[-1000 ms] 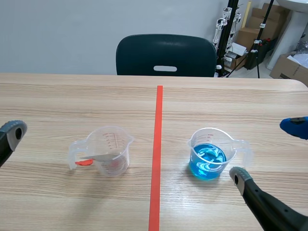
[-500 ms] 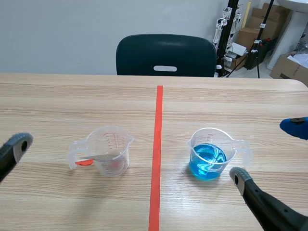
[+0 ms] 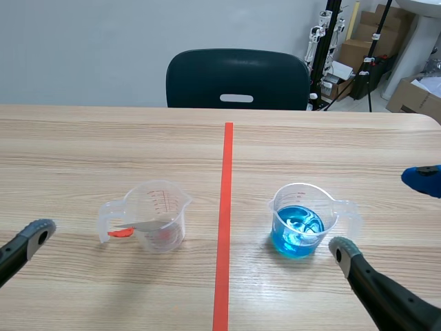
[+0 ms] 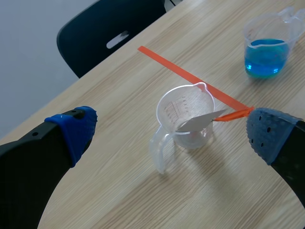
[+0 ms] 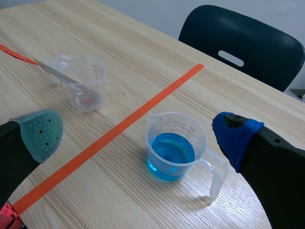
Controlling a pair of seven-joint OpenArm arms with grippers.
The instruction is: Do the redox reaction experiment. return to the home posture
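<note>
now left gripper point(image 4: 171, 136) and right gripper point(image 5: 138, 136) hang open, empty, apart from the clear plastic jug of blue liquid point(image 3: 298, 224); retreat home seems next.

Upright clear cup point(image 3: 162, 210), upright blue-filled cup point(image 3: 300, 224)

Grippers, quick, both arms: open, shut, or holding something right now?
Left black two-finger gripper: open, holding nothing.
Right black two-finger gripper: open, holding nothing.
</note>
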